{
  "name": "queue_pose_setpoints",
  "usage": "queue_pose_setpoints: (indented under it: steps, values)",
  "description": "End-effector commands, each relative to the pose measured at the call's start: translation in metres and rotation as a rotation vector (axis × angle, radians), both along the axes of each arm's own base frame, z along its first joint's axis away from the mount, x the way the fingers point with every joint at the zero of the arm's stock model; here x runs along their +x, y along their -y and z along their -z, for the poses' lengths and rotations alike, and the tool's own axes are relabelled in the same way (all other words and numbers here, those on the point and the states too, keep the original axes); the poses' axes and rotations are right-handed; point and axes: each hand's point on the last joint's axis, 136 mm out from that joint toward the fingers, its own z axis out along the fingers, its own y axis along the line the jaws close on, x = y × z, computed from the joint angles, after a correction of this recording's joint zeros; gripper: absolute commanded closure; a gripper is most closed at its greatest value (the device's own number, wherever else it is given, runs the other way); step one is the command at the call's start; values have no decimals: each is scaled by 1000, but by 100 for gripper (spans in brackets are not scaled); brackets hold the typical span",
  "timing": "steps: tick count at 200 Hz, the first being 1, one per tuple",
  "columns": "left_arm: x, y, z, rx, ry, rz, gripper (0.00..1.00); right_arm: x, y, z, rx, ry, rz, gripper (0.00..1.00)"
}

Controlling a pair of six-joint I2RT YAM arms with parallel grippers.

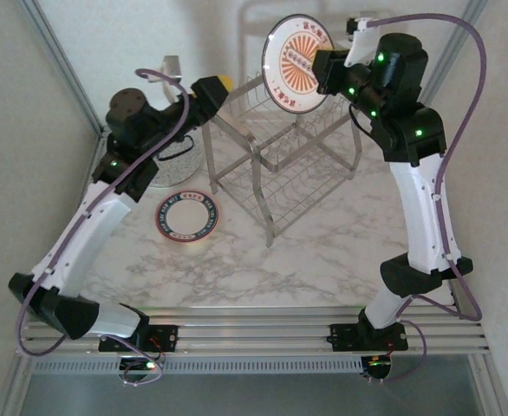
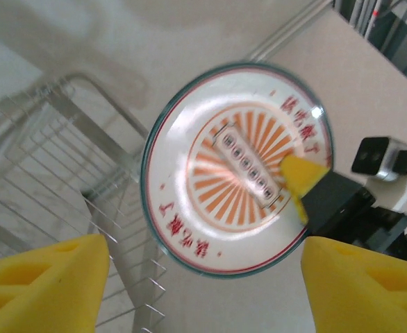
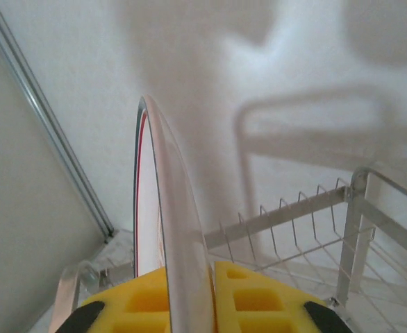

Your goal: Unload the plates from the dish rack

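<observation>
A small white plate (image 1: 299, 62) with a dark rim and an orange sunburst centre hangs upright above the back of the dish rack (image 1: 280, 160). My right gripper (image 1: 321, 69) is shut on its right edge. In the right wrist view the plate (image 3: 167, 222) stands edge-on between the yellow pads of that gripper (image 3: 189, 298). My left gripper (image 1: 224, 84) is open just left of the rack, facing the plate. In the left wrist view the plate (image 2: 238, 170) sits beyond this gripper (image 2: 203, 291), apart from its yellow fingers (image 2: 44, 284).
Another dark-rimmed plate (image 1: 186, 216) lies flat on the marble table left of the rack. A pale speckled plate (image 1: 178, 163) lies partly under the left arm. Walls and a metal rail (image 1: 63, 69) close in the back corners. The rack's wire tiers (image 2: 51, 159) reach close to the left gripper.
</observation>
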Motion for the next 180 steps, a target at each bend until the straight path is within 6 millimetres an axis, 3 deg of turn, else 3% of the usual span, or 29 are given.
queue_pose_setpoints:
  steps: [1, 104, 139, 180]
  values:
    - [-12, 21, -26, -73, 47, 129, 26, -12, 6, -32, 160, 40, -45, 100]
    - [8, 58, -15, -97, -4, 230, 27, -11, -11, -27, 377, -121, -241, 100]
    - [10, 61, -16, -106, -2, 232, 38, -8, -17, -22, 393, -155, -272, 100]
    - [10, 63, -17, -115, -4, 237, 64, -4, -22, -12, 394, -197, -288, 100]
